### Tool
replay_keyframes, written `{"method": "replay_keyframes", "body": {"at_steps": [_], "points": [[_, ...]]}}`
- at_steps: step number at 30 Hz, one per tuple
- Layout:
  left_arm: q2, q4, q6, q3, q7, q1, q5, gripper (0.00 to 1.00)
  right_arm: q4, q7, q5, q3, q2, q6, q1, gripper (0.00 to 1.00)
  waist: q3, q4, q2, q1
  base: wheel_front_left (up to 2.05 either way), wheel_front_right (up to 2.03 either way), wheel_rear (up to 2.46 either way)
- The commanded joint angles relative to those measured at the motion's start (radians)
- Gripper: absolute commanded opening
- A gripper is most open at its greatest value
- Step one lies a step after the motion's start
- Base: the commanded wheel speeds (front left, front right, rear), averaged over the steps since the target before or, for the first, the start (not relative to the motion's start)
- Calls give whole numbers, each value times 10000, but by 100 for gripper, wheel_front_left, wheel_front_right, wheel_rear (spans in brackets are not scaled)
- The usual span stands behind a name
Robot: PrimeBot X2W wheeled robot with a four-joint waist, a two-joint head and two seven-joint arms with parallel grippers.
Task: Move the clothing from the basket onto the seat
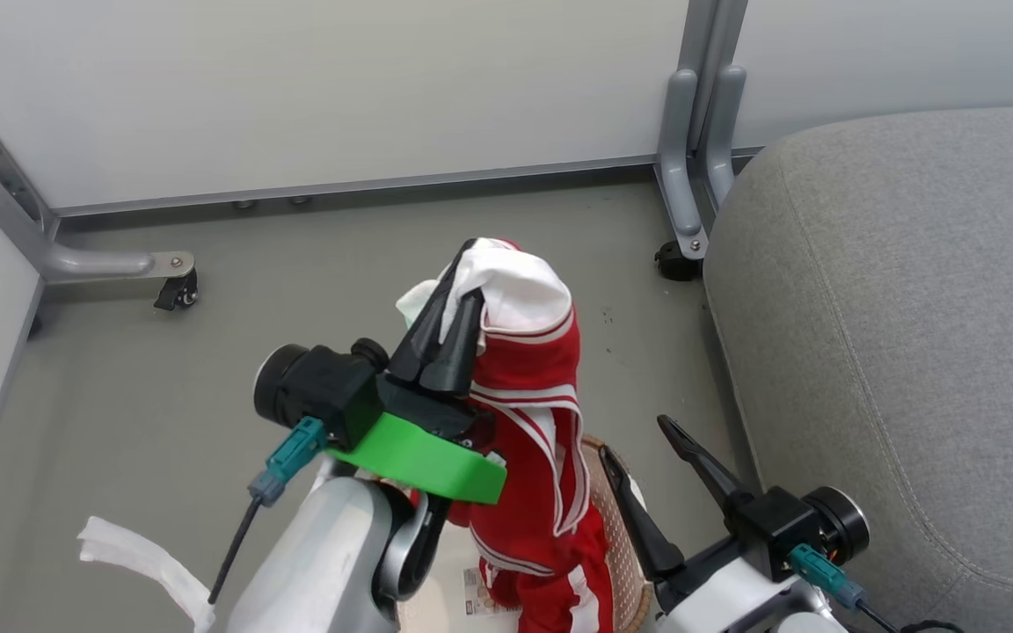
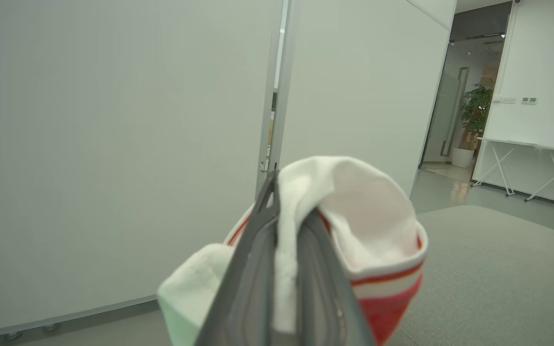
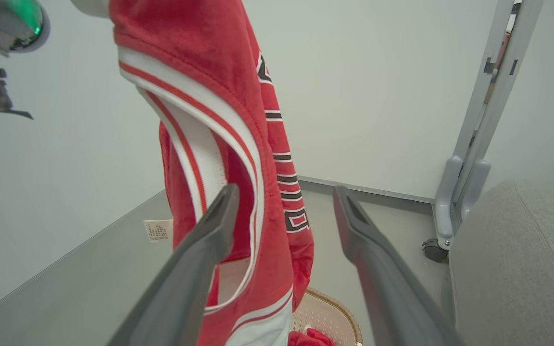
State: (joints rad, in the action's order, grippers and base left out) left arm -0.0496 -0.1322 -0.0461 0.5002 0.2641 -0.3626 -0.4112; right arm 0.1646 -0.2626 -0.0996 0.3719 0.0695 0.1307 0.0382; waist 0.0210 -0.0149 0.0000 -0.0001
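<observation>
Head view: left gripper (image 1: pixel 471 272) is pinching the white top edge of the clothing (image 1: pixel 533 369), fingers clenched on a fold. The red garment is hanging straight down from the pinch, its lower end trailing toward the basket (image 1: pixel 621 536) at 6 o'clock. The seat (image 1: pixel 902 290) is sitting at 3 o'clock, just beside the basket. Right gripper (image 1: pixel 636 437) is waiting at 5 o'clock of the garment, fingers spread, gripping nothing.

Left wrist view: white fabric is bunching between the closed fingers of the left gripper (image 2: pixel 289 202), and the clothing (image 2: pixel 378 226) is draping over both sides. The seat (image 2: pixel 498 269) is showing at 4 o'clock.

Right wrist view: right gripper (image 3: pixel 286 192) is pointing at the clothing (image 3: pixel 200 57), fingers released. The left finger is overlapping the cloth; can't tell if it's touching. The basket (image 3: pixel 327 315) is lying below at 6 o'clock, with more red fabric (image 3: pixel 308 339) inside.

Handling, as a judgement: the cloth is looking soft, light and limp, so it will swing and fold, not slip. The trimmed edge is giving a good grip. The hanging tail is likely needing lift to clear the rim.

Pose: left forearm is angling up with the fingers pointing toward 12 o'clock, wrist high over the basket. Right arm is sitting low, fingers aiming toward 11 o'clock.
</observation>
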Motion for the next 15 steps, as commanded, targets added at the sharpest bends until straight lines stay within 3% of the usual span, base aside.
{"method": "replay_keyframes", "body": {"at_steps": [1, 15], "points": [[-17, 154, 35, 165, -9, -211, -71, 0, 31, -32, -98, 100, 17, 1, 150, 100, 13, 40, 0, 1, 0, 0, 0], [-17, 1226, 220, 1653, -419, -287, -510, 0, 35, -32, -297, 449, -17, 1, 573, 100, -126, 185, 0, 1, 0, 0, 0]]}}
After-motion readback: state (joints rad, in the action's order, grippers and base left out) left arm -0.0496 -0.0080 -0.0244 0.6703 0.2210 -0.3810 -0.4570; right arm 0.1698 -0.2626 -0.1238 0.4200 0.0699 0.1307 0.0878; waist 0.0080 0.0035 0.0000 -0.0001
